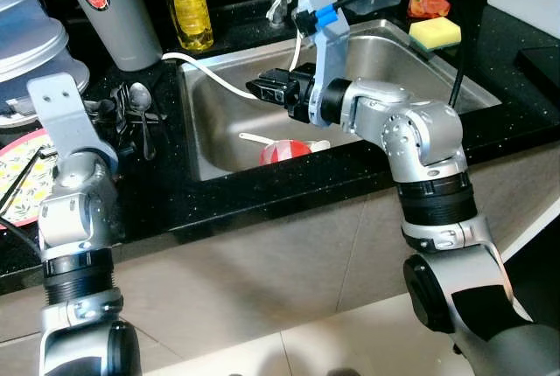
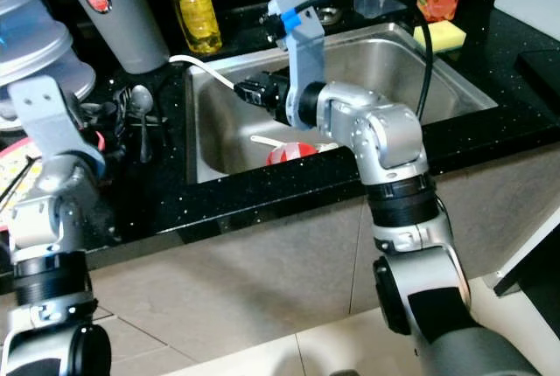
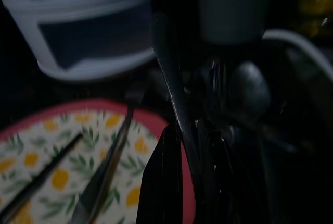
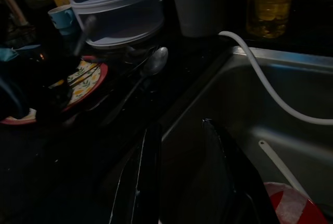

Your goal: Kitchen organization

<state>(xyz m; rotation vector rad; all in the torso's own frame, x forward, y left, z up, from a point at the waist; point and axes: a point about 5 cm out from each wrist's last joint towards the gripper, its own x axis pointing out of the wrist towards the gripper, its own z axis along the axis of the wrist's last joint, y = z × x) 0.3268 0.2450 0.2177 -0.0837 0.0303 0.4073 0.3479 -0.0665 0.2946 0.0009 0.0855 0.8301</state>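
The right gripper (image 4: 182,182) hangs over the left part of the stainless sink (image 1: 420,70), its 2 black fingers (image 4: 143,182) spread apart with nothing between them. Below and just beside it, on the sink floor, lies a red-and-white bowl (image 1: 284,150) with a white utensil (image 1: 258,139) next to it. A white hose (image 1: 214,76) runs from the countertop over the sink's left rim.

The left gripper (image 3: 179,182) is raised above the black countertop (image 1: 262,197) left of the sink, clear of a cluster of cutlery. A metal handle (image 3: 174,104) runs up between its fingers (image 3: 164,177), which clamp it. A spoon (image 1: 140,96) lies just beyond, and a floral plate (image 1: 22,175) with a red rim carries chopsticks (image 3: 41,177) near the gripper.

Behind the counter stand a grey cylinder (image 1: 109,9), a yellow bottle (image 1: 188,0), stacked lidded containers (image 1: 31,35) and, at the sink's far right corner, a yellow sponge (image 1: 435,33).

Step in hand, as a judgement: sorting the loose cutlery and the sink items — 2 separate jobs, 1 per arm.

Next move:
- Left: keep a firm hold on the lifted handle, clear of the neighbouring cutlery.
- Right: descend to the bowl's rim, clear of the hose.
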